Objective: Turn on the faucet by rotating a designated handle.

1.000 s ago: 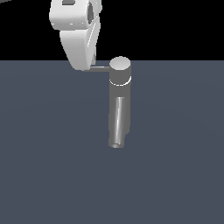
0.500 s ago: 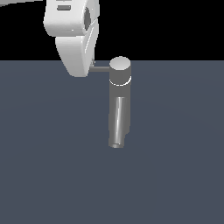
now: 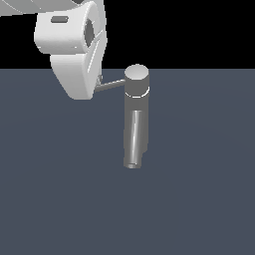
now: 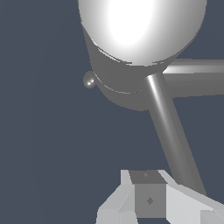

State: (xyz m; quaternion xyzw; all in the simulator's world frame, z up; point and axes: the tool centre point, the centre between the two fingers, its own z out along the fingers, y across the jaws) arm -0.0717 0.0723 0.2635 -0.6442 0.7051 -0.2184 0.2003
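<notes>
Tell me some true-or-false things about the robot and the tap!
1. The faucet is grey metal. True.
2. The handle sticks out toward the exterior view's right. False: it points toward that view's left, at the gripper.
3. The gripper is white. True.
4. The spout is thinner than the handle. False: the spout is thicker.
5. The gripper is far from the handle. False: it sits at the handle's outer end.

faucet (image 4: pixel 131 52) cap close up, handle (image 4: pixel 173 135) reaching the hand (image 4: pixel 151 203), spout (image 4: pixel 197 78) sideways
</notes>
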